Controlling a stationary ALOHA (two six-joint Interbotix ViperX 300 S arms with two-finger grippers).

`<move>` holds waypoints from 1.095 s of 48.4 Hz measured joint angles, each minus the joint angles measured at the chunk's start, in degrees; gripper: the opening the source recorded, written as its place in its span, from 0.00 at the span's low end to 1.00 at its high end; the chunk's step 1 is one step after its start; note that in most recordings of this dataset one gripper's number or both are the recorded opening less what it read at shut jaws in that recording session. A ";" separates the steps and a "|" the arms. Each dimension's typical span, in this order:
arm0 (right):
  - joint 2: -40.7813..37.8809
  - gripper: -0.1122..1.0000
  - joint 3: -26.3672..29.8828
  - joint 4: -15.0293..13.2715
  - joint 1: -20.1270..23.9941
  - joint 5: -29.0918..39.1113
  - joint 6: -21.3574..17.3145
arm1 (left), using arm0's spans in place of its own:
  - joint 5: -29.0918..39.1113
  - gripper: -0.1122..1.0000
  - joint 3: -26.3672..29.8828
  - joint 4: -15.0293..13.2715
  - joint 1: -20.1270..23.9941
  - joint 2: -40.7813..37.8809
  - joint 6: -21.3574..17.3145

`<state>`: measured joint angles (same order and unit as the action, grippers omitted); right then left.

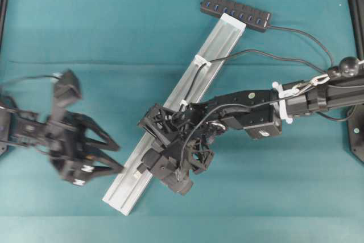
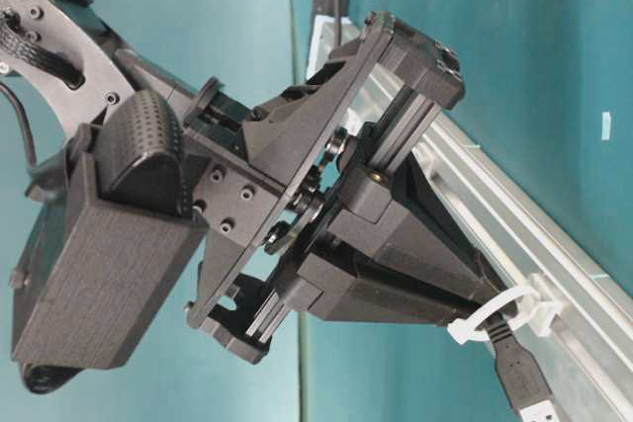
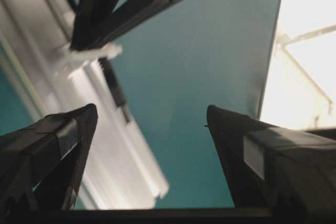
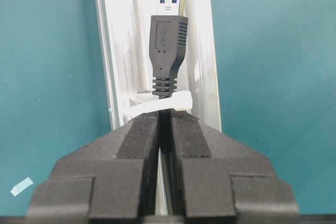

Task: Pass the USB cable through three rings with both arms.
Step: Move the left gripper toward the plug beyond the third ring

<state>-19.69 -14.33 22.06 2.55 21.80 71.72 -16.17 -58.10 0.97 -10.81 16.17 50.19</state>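
The silver rail runs diagonally from the black hub down to the lower left. The USB cable loops from the hub through the upper ring and the middle ring. My right gripper is shut on the cable just behind the lowest ring. The plug sticks out past that ring, over the rail. My left gripper is open beside the rail's lower end, with nothing between its fingers. It faces the plug and the ring.
Teal cloth covers the table. The right arm reaches in from the right edge with its own wires. A small pale tape scrap lies on the cloth right of the rail. The rail's lower end lies near the front.
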 measured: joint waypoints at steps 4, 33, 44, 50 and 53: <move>0.00 0.16 0.00 0.09 -0.18 0.00 0.00 | -0.88 0.92 1.76 0.00 0.00 -3.69 0.79; 0.09 0.16 0.00 0.18 -0.62 0.00 -0.09 | -1.93 0.92 6.06 0.09 0.00 -15.64 1.67; 0.09 0.16 0.00 0.18 -0.62 0.00 -0.09 | -1.41 0.77 6.50 0.00 0.00 -16.70 1.67; 0.09 0.16 0.00 0.18 -0.62 0.00 -0.09 | -1.41 0.46 6.68 0.09 0.00 -16.79 1.76; 0.09 0.16 0.00 0.18 -0.62 0.09 -0.09 | -1.41 0.31 6.68 0.00 0.00 -16.70 1.76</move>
<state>-19.60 -14.33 22.24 1.93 21.88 71.63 -17.58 -51.42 0.97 -10.81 -0.53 51.94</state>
